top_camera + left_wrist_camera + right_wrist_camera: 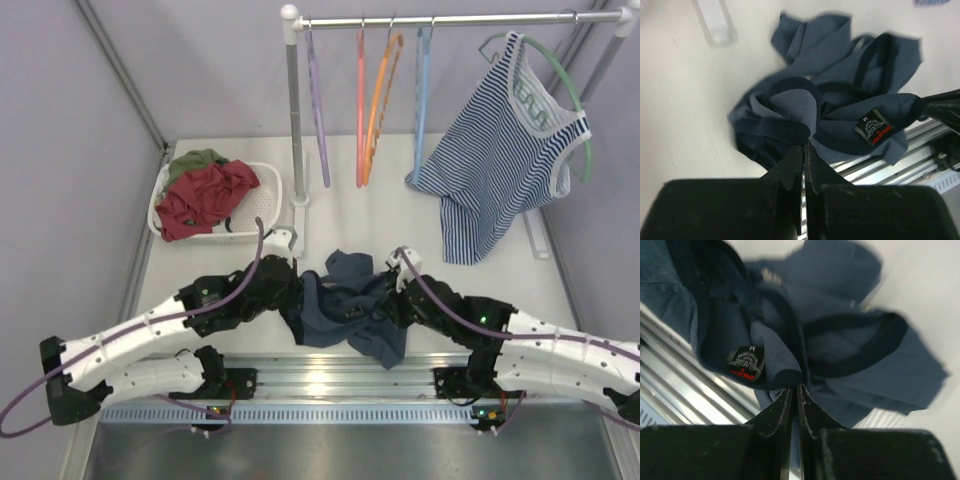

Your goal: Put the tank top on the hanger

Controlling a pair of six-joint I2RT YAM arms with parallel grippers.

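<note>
Because the tank top lies bunched up at the near edge of the table, the left gripper and the right gripper each pinch its cloth, likely to open it for the hanger far back.

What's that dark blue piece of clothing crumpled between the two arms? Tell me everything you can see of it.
It is a plain dark navy-blue sleeveless tank top of soft knit-looking fabric, with darker binding round its openings and a small black label with red print. It lies crumpled at the near edge of the white table, one side reaching the metal rail. The left gripper and the right gripper each pinch a fold of it, fingers shut.
</note>
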